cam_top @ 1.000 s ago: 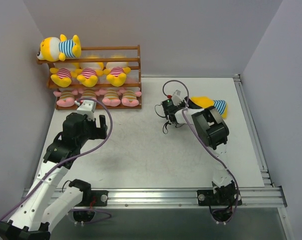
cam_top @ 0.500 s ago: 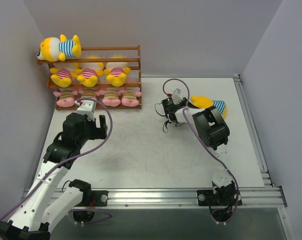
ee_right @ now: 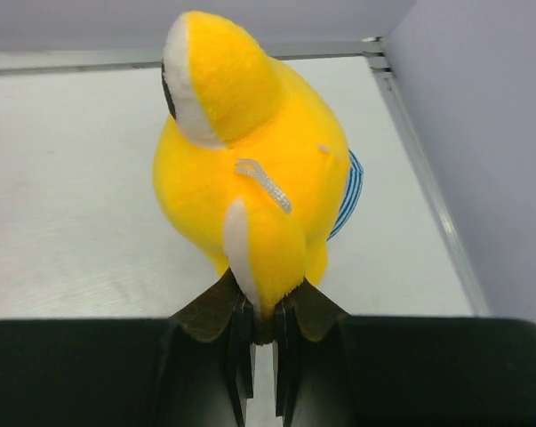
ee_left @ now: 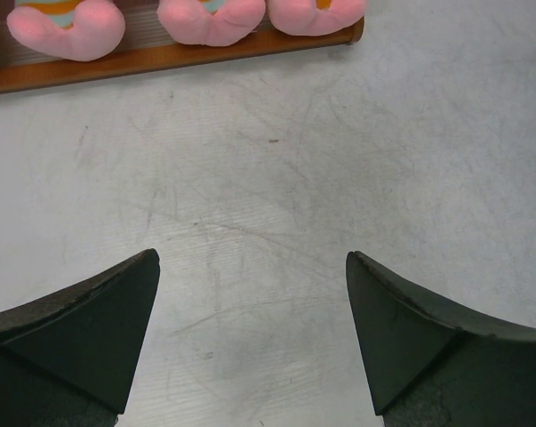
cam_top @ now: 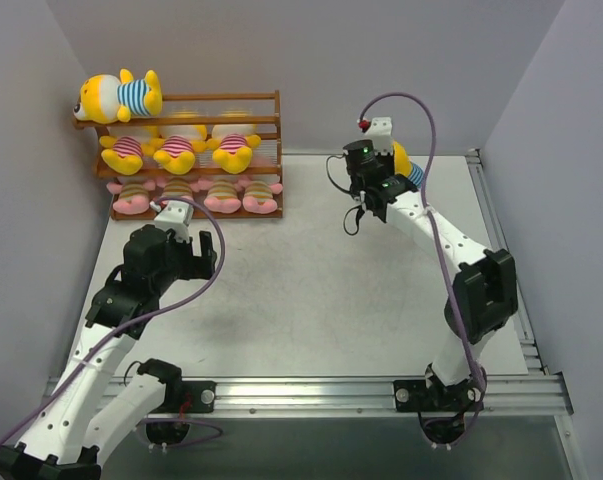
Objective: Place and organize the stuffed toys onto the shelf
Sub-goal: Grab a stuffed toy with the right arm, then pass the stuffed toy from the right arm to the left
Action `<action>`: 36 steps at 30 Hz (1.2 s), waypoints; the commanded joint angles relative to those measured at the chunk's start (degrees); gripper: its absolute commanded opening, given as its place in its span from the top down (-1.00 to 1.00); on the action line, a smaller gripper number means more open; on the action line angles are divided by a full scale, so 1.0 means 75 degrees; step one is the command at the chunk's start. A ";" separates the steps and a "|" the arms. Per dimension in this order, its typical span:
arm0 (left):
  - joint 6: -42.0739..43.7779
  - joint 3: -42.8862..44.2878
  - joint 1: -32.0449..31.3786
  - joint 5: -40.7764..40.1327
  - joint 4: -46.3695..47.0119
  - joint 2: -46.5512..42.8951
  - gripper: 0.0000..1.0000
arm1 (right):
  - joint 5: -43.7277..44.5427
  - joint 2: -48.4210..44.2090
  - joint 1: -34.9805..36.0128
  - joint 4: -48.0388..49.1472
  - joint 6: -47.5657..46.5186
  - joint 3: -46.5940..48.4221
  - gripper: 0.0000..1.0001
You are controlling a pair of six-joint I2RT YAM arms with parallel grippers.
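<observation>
step in hand: by my reading, the carry of the last toy toward the shelf; eight toys are already shelved.
right hand (ee_right: 260, 313): pinched almost closed on a small nub of the large yellow plush animal in a blue-striped shirt (ee_right: 250, 169), which hangs clear of the white bench (cam_top: 301, 290), near the far edge and right of the middle.
left hand (ee_left: 252, 267): fingers spread wide with nothing between them, high over the bench just in front of the bottom tier.
orange-brown wooden three-tier shelf (cam_top: 231, 97): stands at the far-left corner of the bench.
top tier: one matching blue-striped yellow toy (cam_top: 121, 95) lies at the left end; the rail to its right looks free.
middle tier: three small yellow toys in pink-striped shirts (cam_top: 178, 150), side by side.
bottom tier: four pink toys in tan-striped shirts (cam_top: 196, 193), side by side.
next move calls for: a swing left along the far edge, high enough to clear the top rail, then a release beside the twin.
risk: the thin pinch may let the toy swing or slip.
</observation>
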 commanded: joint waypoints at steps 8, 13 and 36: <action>-0.0262 -0.0072 0.0125 0.0749 0.0791 -0.0363 -0.88 | -0.3969 -0.2989 -0.0116 0.1487 0.3190 -0.1941 1.00; -0.1608 -0.0258 0.0090 0.1113 0.1294 -0.0562 -0.88 | -0.5564 -0.3950 -0.0093 0.2825 0.4011 -0.2869 1.00; -0.4998 -0.1374 -0.1748 0.0517 0.5374 -0.0129 -0.88 | -0.7768 -0.4222 0.0552 0.8873 0.7516 -0.5167 1.00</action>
